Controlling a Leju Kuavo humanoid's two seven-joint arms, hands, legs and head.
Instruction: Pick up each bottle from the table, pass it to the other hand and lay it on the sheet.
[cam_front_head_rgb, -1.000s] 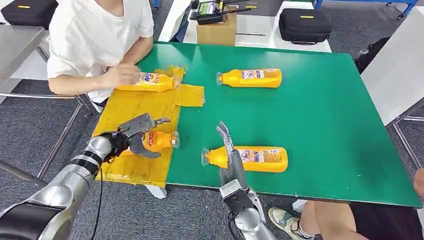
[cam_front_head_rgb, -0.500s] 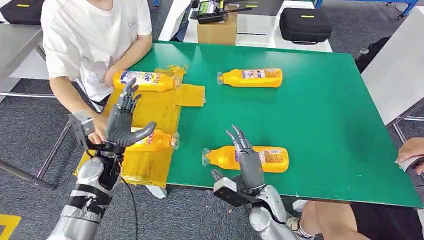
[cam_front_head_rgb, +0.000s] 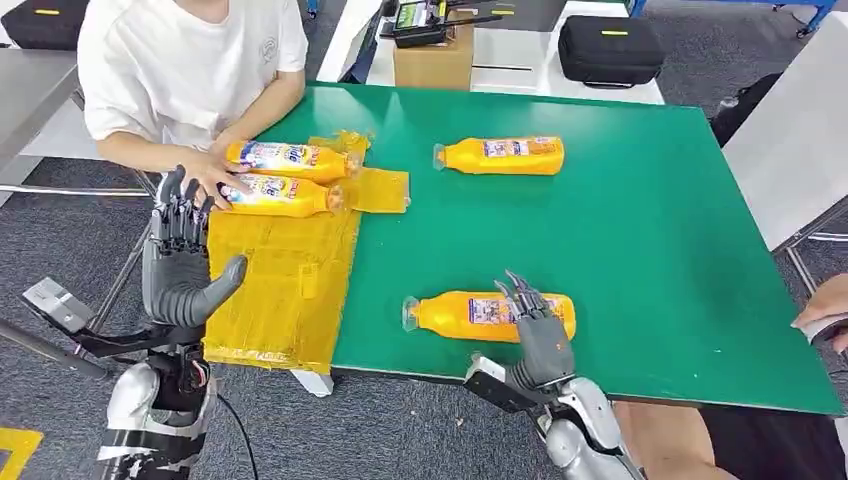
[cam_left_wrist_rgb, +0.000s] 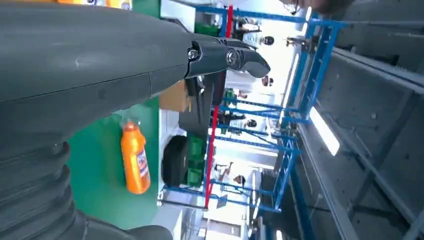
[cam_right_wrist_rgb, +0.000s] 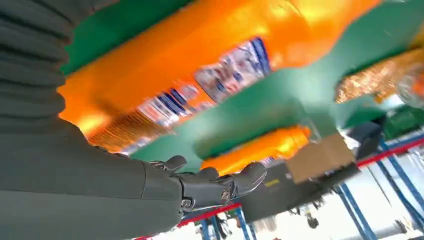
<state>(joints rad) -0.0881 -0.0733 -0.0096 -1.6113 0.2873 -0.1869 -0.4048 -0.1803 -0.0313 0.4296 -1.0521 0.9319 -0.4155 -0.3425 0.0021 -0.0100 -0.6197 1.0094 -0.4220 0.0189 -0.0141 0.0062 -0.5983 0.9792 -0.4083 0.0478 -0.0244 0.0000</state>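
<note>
Head view: left robot hand (cam_front_head_rgb: 180, 275) raised off the tabletop's (cam_front_head_rgb: 640, 230) left edge, fingers spread, holding nothing. Right robot hand (cam_front_head_rgb: 538, 325) lies with fingers apart over the near bottle (cam_front_head_rgb: 470, 315), not grasping it. Two bottles (cam_front_head_rgb: 285, 175) lie on the yellow sheet (cam_front_head_rgb: 285, 270) under a person's hand (cam_front_head_rgb: 205, 175); a far bottle (cam_front_head_rgb: 505, 155) lies on the green.

Left wrist view: the released thumb (cam_left_wrist_rgb: 225, 55); far bottle (cam_left_wrist_rgb: 135, 160) on the green.

Right wrist view: near bottle (cam_right_wrist_rgb: 200, 65) close beside the unclenched fingers (cam_right_wrist_rgb: 220, 185).
</note>
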